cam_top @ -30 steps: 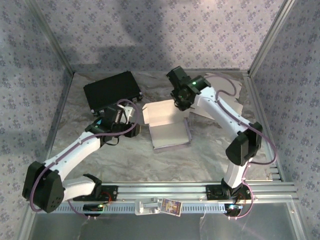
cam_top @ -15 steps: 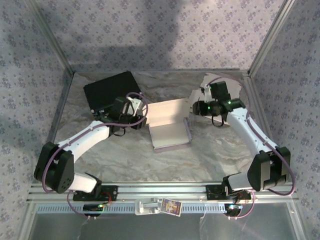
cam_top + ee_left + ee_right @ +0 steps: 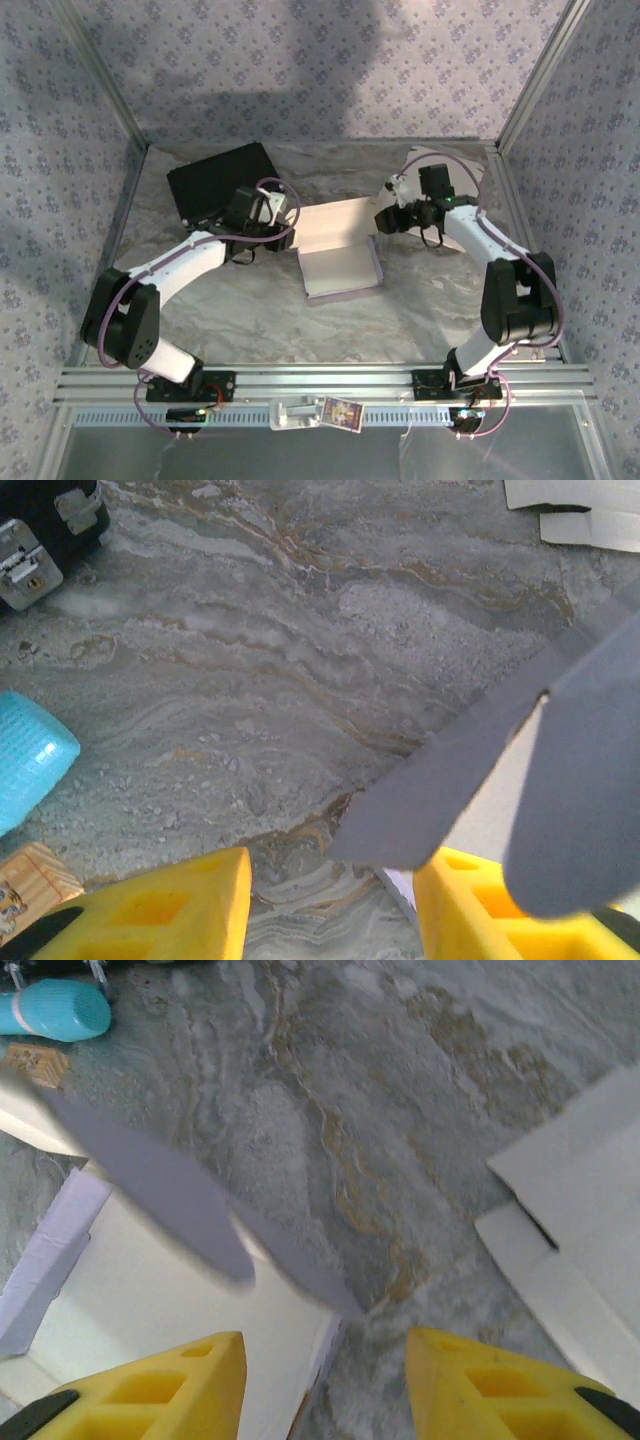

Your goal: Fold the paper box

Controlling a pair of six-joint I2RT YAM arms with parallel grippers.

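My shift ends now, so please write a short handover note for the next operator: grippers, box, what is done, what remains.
Box: middle of the table, between both grippers, only partly folded.
Left gripper: open, at its left flap, not pinching it.
Right gripper: open, beside its right edge.
Done: first folds only. Left: fold the sides in and finish the box.

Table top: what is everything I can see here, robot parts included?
table: one, marbled grey
paper box: one, white and lavender, centre, part-folded
black case: one, black, far left
flat card sheet: one, white, far right
tube-like object: one, light blue, near the case
wooden block: one, tan, beside the blue object
left arm and right arm: two, white and black, flanking the box
left fingers: two, yellow, apart, at the box's left flap
right fingers: two, yellow, apart, at its right flap
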